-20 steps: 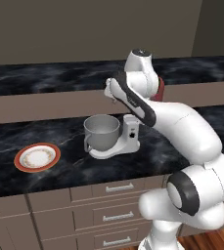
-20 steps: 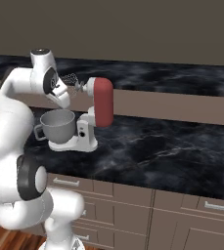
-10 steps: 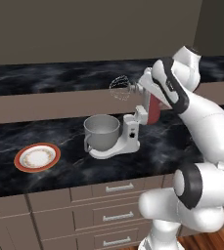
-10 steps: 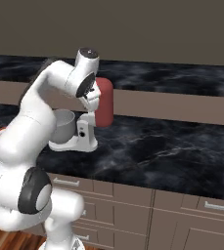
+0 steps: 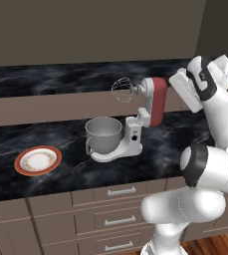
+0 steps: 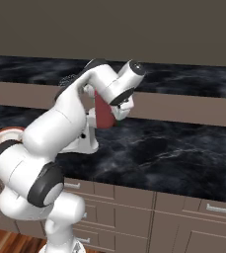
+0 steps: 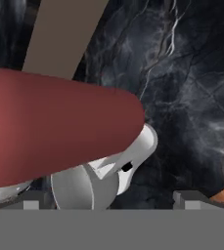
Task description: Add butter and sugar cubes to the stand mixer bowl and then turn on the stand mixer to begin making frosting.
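Count on the counter (image 5: 185, 137): one mixer (image 5: 144, 115), one bowl (image 5: 104, 134) seated on the mixer's base, one plate (image 5: 38, 160) left of the mixer. Below the counter: at least four drawer handles (image 5: 121, 191).

The stand mixer (image 5: 138, 124) had a white body and base and a dark red head, with a thin silvery wire whisk (image 5: 121, 90) at its front. Its bowl (image 5: 103, 134) was plain brushed grey metal. The plate (image 5: 38, 160) showed an orange-red rim, a cream middle and a faint ring of tan pattern. The counter (image 5: 175, 139) was black with pale grey-white marble veining. A flat tan-brown band (image 5: 46, 107) ran behind it, and the drawers (image 5: 115, 191) below were greyish-brown with silver handles.
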